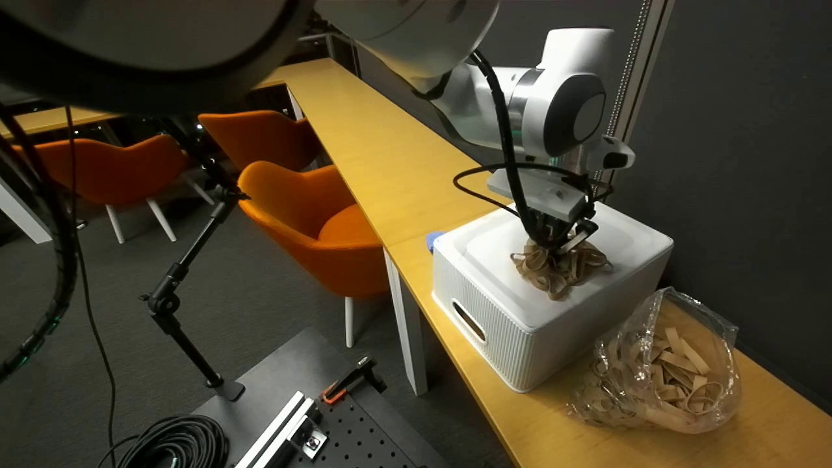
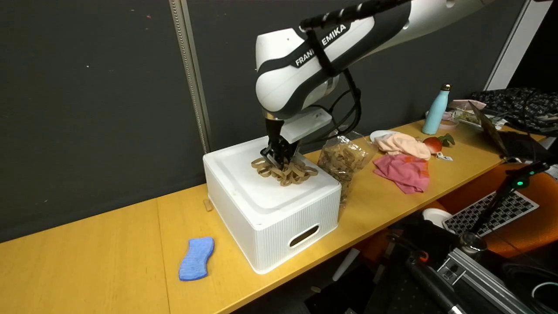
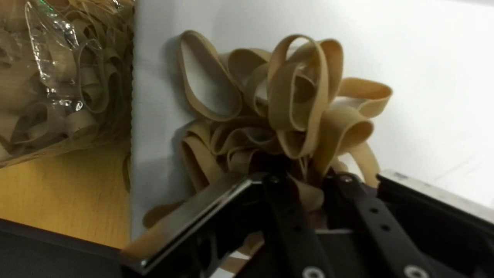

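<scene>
A loose pile of tan rubber bands (image 1: 546,270) lies on top of an upside-down white ribbed box (image 1: 484,250). The pile also shows in an exterior view (image 2: 290,174) and fills the middle of the wrist view (image 3: 297,88). My gripper (image 3: 299,170) points down into the pile, and its fingers are close together with bands pinched between them. The fingertips are buried among the bands and mostly hidden. In both exterior views the gripper (image 1: 562,237) sits low over the box top, within the pile (image 2: 279,157). The bands still appear to rest on the box.
A clear plastic bag (image 1: 676,377) of more bands stands against the box. A blue sponge (image 2: 197,259) lies on the wooden table (image 2: 109,257). Pink cloth (image 2: 403,172), peach cloth (image 2: 403,145) and a blue bottle (image 2: 436,111) stand further along. A dark wall (image 2: 109,109) runs behind.
</scene>
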You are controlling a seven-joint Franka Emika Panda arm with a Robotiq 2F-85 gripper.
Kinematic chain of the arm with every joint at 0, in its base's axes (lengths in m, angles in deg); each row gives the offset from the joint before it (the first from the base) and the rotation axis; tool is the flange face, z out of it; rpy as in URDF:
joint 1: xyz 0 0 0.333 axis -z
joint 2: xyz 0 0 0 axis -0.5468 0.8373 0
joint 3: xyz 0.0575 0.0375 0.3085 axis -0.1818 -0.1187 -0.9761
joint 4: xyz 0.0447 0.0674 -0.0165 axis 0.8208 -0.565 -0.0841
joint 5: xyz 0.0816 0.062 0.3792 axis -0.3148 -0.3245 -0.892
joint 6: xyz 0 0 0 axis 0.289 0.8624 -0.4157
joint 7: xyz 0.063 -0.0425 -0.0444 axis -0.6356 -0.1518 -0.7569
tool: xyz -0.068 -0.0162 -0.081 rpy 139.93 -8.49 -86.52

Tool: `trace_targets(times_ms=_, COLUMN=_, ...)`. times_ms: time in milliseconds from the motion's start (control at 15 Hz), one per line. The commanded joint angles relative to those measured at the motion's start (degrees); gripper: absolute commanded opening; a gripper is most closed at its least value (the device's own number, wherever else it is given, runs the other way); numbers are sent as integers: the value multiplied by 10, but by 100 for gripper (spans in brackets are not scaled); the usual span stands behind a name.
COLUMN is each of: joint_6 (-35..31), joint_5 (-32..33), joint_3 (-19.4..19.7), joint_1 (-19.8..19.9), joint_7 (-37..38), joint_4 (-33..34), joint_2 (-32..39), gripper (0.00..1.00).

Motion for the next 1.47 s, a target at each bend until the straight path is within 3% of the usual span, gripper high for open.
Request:
trace_targets(times_ms=0, joint_6=12, joint_5=-3, joint_3=9, joint_1=-7, joint_7=15, joint_4=-2, joint_2=-14, gripper=0)
trace_targets(times_ms=533, joint_6=53, joint_5=-4, joint_3=13, joint_1=-6, joint_7=41, joint_4=14, joint_2=-59, gripper=2)
trace_targets(times_ms=933, joint_6=124, joint_5=15, joint_3=21, joint_1=-10, joint_7=86, joint_4=-1, joint_2=-138, gripper=2)
trace_targets(times_ms=1400, joint_6=136, joint_5=49, joint_3=55, joint_1=26, joint_7=133, joint_4=-42, joint_2=-215, gripper=2)
